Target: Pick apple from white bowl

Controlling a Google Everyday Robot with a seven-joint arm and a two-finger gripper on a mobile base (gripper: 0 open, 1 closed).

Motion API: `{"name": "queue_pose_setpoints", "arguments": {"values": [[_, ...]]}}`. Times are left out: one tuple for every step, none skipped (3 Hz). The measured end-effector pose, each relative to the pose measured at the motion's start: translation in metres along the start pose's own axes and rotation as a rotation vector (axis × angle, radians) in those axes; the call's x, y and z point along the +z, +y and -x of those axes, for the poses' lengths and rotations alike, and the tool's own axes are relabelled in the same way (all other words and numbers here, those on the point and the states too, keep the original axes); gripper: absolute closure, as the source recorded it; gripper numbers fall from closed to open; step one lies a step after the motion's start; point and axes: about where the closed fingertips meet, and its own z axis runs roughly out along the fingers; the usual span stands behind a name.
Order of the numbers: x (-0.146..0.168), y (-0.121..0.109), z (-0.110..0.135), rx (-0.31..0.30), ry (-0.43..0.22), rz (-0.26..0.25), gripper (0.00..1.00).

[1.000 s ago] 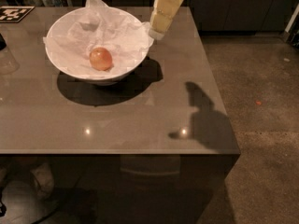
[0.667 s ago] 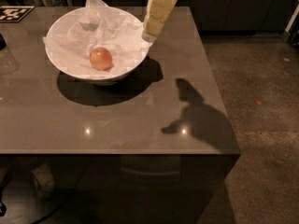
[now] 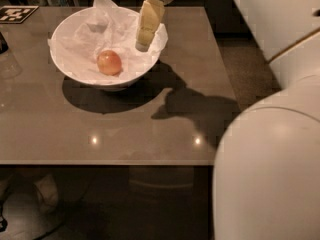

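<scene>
The apple [image 3: 109,62] is orange-red and glossy. It lies in the white bowl [image 3: 67,69], on crumpled white tissue paper, on the near side of the bowl's middle. The bowl stands on the back left part of the grey table [image 3: 150,129]. My gripper [image 3: 144,39] hangs over the right side of the bowl, pointing down, above and to the right of the apple and apart from it. It holds nothing that shows.
A black-and-white marker tag [image 3: 17,14] lies at the table's back left corner. My arm's large white housing [image 3: 270,149] fills the right side of the view. The table's right edge [image 3: 227,79] borders a dark floor. Dark cabinets stand behind the table.
My gripper has moved left from the bowl's right rim to over the bowl's inside. My arm has come into view at the right, and its shadow on the table has shifted left.
</scene>
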Motion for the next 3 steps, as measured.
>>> {"name": "queue_pose_setpoints", "arguments": {"values": [[0.003,-0.006,0.004,0.001,-0.016,-0.014,0.00],[0.016,-0.009,0.015,-0.013,-0.054,0.005,0.00],[0.048,-0.011,0.041,-0.049,-0.071,0.047,0.00]]}}
